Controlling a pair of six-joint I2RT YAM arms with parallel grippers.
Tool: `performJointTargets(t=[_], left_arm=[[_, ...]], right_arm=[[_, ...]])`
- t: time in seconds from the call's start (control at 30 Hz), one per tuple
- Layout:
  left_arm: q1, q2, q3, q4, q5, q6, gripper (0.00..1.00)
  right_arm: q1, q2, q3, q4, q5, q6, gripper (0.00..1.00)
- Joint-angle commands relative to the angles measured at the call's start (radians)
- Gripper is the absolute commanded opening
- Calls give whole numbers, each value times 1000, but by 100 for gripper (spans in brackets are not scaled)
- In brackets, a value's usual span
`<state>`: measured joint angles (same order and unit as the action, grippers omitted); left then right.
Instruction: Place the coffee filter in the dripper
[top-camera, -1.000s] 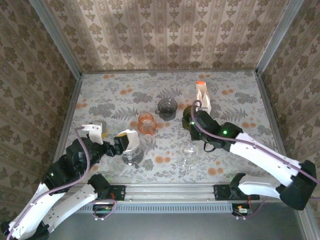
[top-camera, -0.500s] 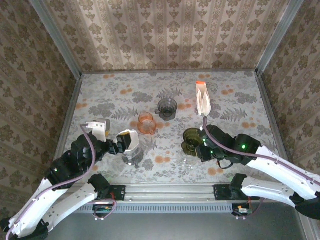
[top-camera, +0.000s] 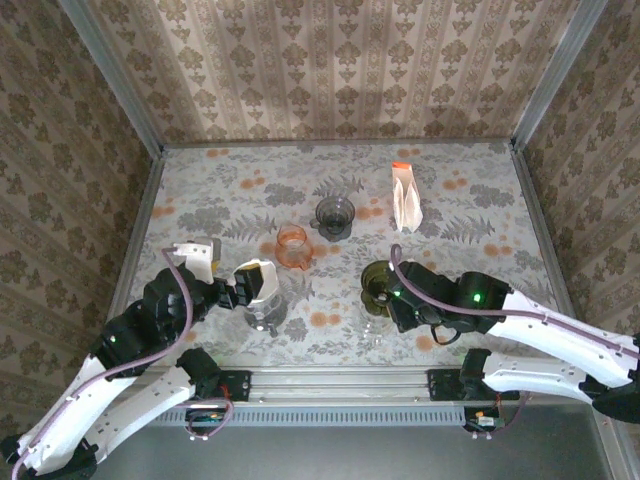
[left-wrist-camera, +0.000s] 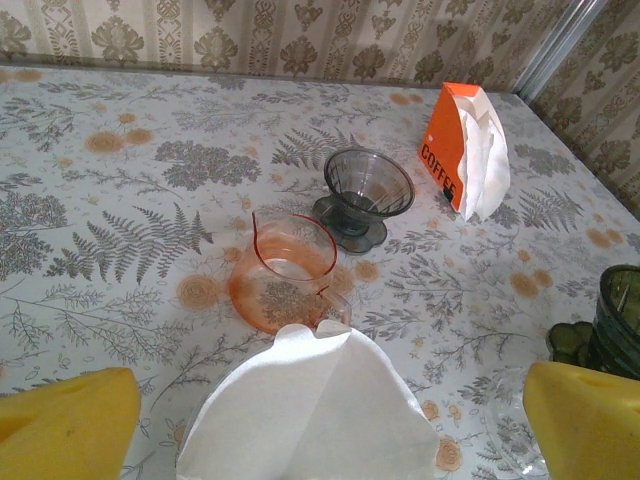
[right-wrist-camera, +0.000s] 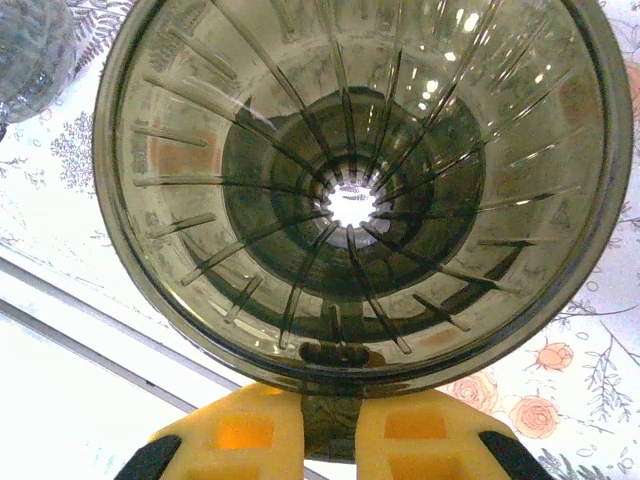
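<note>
White paper coffee filter (left-wrist-camera: 310, 415), creased into a soft fan-shaped cone with a notched top edge, lies low between the two matte yellow pads (left-wrist-camera: 65, 425) of the left gripper (left-wrist-camera: 325, 410). Those jaws are spread wide, and neither pad touches the paper. Just beyond the filter stands an orange translucent pitcher (left-wrist-camera: 285, 275) with a thin spouted rim. Farther back is a smoky grey cone dripper (left-wrist-camera: 367, 190) on a scalloped foot. An orange cardboard box printed COFFEE (left-wrist-camera: 445, 150) stands upright beside the grey one, with a wad of white filters bulging from its open side.

The right gripper (right-wrist-camera: 330, 430) pinches the handle of a dark green ribbed cone dripper (right-wrist-camera: 355, 185) between its yellow fingers (right-wrist-camera: 245, 430). The glossy wall carries straight ribs running down to a small bright hole. From overhead this green dripper (top-camera: 379, 285) hangs at the near right of the floral-printed table (top-camera: 220, 190), well apart from the filter. A clear glass vessel (top-camera: 266, 314) sits close by the left gripper.
</note>
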<state>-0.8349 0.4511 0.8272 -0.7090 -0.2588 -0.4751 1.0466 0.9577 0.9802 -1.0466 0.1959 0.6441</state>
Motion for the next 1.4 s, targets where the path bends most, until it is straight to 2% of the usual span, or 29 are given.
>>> performJointTargets(t=[0.0, 0.17, 0.5, 0.77, 1.2, 1.37], left_arm=[[10, 5, 16, 23, -12, -11, 100], [8, 8, 28, 22, -8, -7, 100], [8, 9, 21, 27, -11, -5, 100], [8, 10, 16, 32, -14, -5, 100], [8, 14, 14, 36, -8, -8, 100], [8, 14, 25, 31, -11, -7, 100]], right_arm=[[43, -4, 57, -71, 101, 26, 0], [88, 8, 94, -69, 141, 25, 0], [118, 12, -8, 8, 100, 62, 0], [176, 10, -17, 15, 123, 78, 0], [197, 9, -64, -20, 137, 111, 0], [208, 3, -90, 30, 89, 114, 0]])
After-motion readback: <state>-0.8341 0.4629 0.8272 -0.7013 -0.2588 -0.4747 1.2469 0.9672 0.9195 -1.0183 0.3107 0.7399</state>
